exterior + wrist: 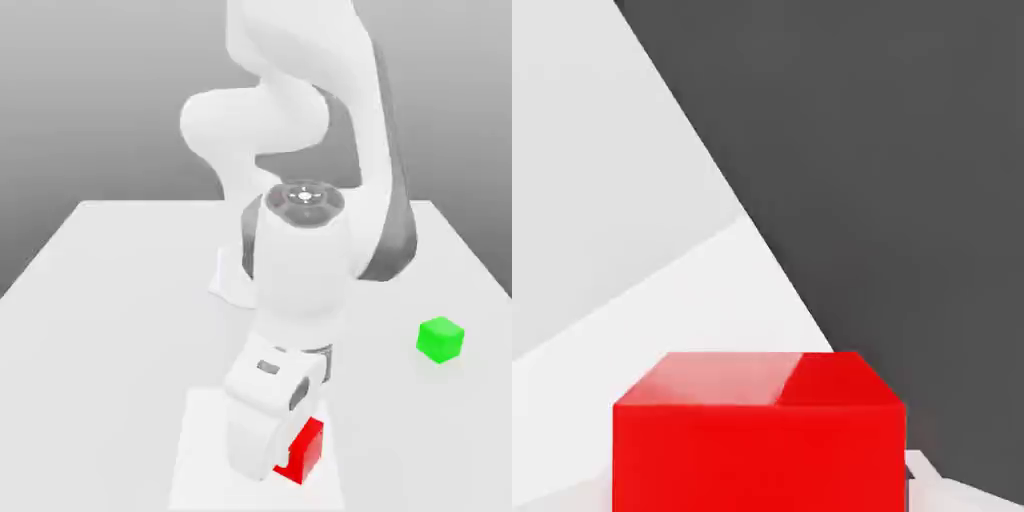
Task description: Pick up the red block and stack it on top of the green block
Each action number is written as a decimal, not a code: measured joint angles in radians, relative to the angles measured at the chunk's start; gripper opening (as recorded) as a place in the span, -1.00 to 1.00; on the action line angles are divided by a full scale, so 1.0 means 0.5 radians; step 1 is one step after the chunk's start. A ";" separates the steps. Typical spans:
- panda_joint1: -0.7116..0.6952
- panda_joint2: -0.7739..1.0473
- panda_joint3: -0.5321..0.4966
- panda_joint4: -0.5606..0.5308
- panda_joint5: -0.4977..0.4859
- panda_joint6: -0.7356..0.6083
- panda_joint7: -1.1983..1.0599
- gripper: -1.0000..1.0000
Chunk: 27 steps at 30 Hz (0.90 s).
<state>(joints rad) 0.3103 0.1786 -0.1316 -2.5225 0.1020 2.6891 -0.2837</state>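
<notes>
The red block is near the table's front edge, partly covered by my gripper, which is low down right against it on the exterior view's left. In the hand view the red block is very close and fills the lower part of the picture, its top face and one side showing. The green block sits alone on the table, further back and toward the exterior view's right, well apart from the red block and the hand.
The white table spreads around the arm. The arm's base stands behind the hand at the table's middle. The table's edge and a dark background lie just beyond the red block in the hand view.
</notes>
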 joint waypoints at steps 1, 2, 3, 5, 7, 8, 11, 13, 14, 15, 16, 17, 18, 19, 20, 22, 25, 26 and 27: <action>0.029 -0.036 0.057 -0.033 0.014 -0.007 -0.091 -1.00; 0.060 -0.072 0.115 -0.067 0.028 -0.013 -0.186 -1.00; 0.091 -0.107 0.176 -0.102 0.042 -0.017 -0.281 -1.00; 0.188 -0.179 0.285 -0.170 0.068 -0.024 -0.470 -1.00; 0.336 -0.258 0.372 -0.241 0.092 -0.030 -0.666 -1.00; 0.406 -0.298 0.406 -0.277 0.101 -0.033 -0.761 -1.00; 0.614 -0.420 0.485 -0.384 0.104 -0.040 -1.027 -1.00; 0.719 -0.502 0.535 -0.455 0.085 -0.043 -1.189 -1.00; 0.763 -0.543 0.563 -0.491 0.070 -0.044 -1.266 -1.00; 0.807 -0.584 0.593 -0.527 0.053 -0.044 -1.341 -1.00; 0.856 -0.625 0.626 -0.563 0.032 -0.045 -1.414 -1.00; 0.904 -0.664 0.661 -0.599 0.007 -0.045 -1.483 -1.00; 0.931 -0.683 0.691 -0.623 -0.032 -0.040 -1.517 -1.00; 0.929 -0.676 0.711 -0.634 -0.086 -0.028 -1.510 -1.00; 0.915 -0.657 0.726 -0.638 -0.147 -0.013 -1.482 -1.00; 0.880 -0.602 0.743 -0.637 -0.275 0.021 -1.404 -1.00; 0.833 -0.511 0.750 -0.628 -0.450 0.074 -1.283 -1.00; 0.816 -0.481 0.751 -0.625 -0.499 0.093 -1.249 -1.00; 0.802 -0.452 0.752 -0.622 -0.543 0.111 -1.218 -1.00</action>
<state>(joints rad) 0.7115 -0.0472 0.2443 -2.8336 -0.1696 2.7448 -0.8927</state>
